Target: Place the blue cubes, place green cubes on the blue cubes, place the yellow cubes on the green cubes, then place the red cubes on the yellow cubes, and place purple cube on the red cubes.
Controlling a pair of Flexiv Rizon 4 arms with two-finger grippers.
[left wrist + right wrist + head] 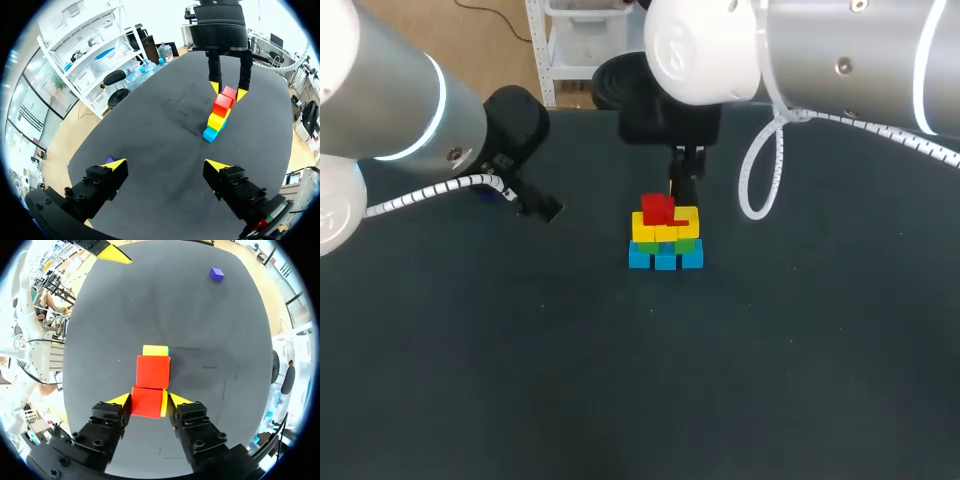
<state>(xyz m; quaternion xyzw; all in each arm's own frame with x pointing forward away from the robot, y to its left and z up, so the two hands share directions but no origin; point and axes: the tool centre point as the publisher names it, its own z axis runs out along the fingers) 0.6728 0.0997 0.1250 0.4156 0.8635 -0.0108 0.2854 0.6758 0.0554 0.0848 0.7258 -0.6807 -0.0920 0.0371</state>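
My left gripper (165,166) hangs wide open over the black table (520,380) and holds nothing. The purple cube (216,274) sits on the table just beside it. My right gripper (228,91) is down around a red cube (147,402). I cannot tell if it squeezes it. Another red cube (153,371) touches that one. Both sit on the yellow cubes (650,231). Under those are the green cubes (687,243), and the blue cubes (665,259) are at the bottom.
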